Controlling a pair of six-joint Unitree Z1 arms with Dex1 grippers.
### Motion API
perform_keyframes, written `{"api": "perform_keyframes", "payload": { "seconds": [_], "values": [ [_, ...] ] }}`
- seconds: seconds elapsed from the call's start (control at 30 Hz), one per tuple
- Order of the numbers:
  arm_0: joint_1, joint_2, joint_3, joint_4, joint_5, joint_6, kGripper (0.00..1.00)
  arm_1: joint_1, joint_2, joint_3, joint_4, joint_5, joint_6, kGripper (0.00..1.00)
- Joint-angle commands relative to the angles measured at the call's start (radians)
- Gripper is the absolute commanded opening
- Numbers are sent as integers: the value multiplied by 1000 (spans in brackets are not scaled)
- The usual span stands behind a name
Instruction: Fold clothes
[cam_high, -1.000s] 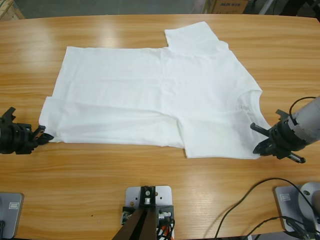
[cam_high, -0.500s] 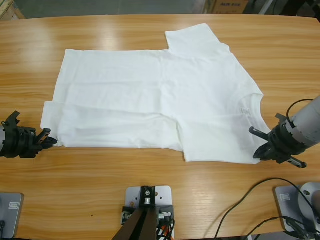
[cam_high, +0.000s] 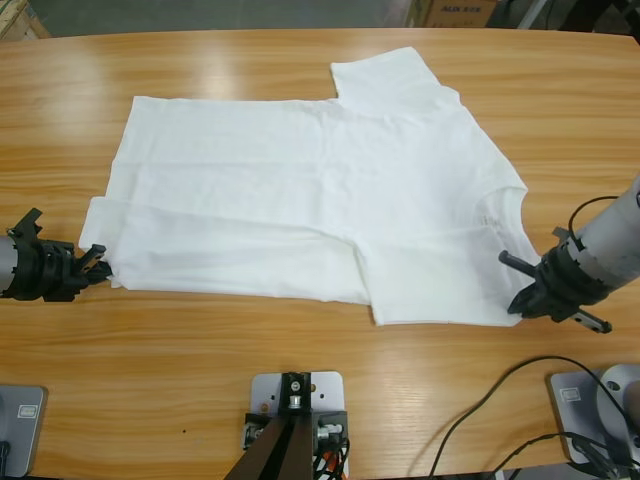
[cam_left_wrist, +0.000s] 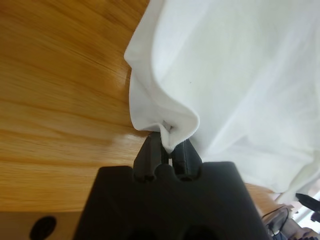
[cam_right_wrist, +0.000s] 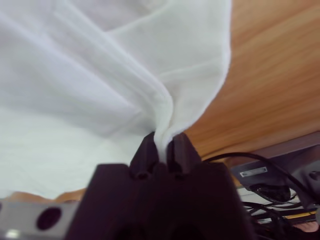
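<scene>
A white short-sleeved T-shirt (cam_high: 310, 190) lies spread on the wooden table (cam_high: 300, 370), collar to the right, its near long edge folded over. At the shirt's left hem corner my left gripper (cam_high: 98, 268) is shut on the cloth; the left wrist view shows a pinch of the white T-shirt (cam_left_wrist: 210, 75) between the jaws of my left gripper (cam_left_wrist: 167, 145). My right gripper (cam_high: 522, 290) is shut on the shirt's near right corner by the collar, and the right wrist view shows the white T-shirt (cam_right_wrist: 100, 75) bunched where my right gripper (cam_right_wrist: 164, 142) clamps it.
Black cables (cam_high: 500, 400) loop over the table's front right. A cardboard box (cam_high: 448, 12) stands beyond the far edge. Bare wood runs along the front of the table and to both sides of the shirt.
Both grippers have kept their hold on the shirt. The left one has shifted a little toward the shirt, the right one slightly outward and nearer, and the near edge has smoothed slightly.
</scene>
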Motion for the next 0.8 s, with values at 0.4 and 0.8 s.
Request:
{"api": "perform_keyframes", "payload": {
  "seconds": [0.4, 0.8],
  "values": [
    [110, 60, 51, 36, 39, 7, 0, -198, 50, -29, 15, -63, -140, 0],
    [99, -72, 3, 197, 31, -42, 0, -195, 20, -55, 102, -51, -132, 0]
  ]
}}
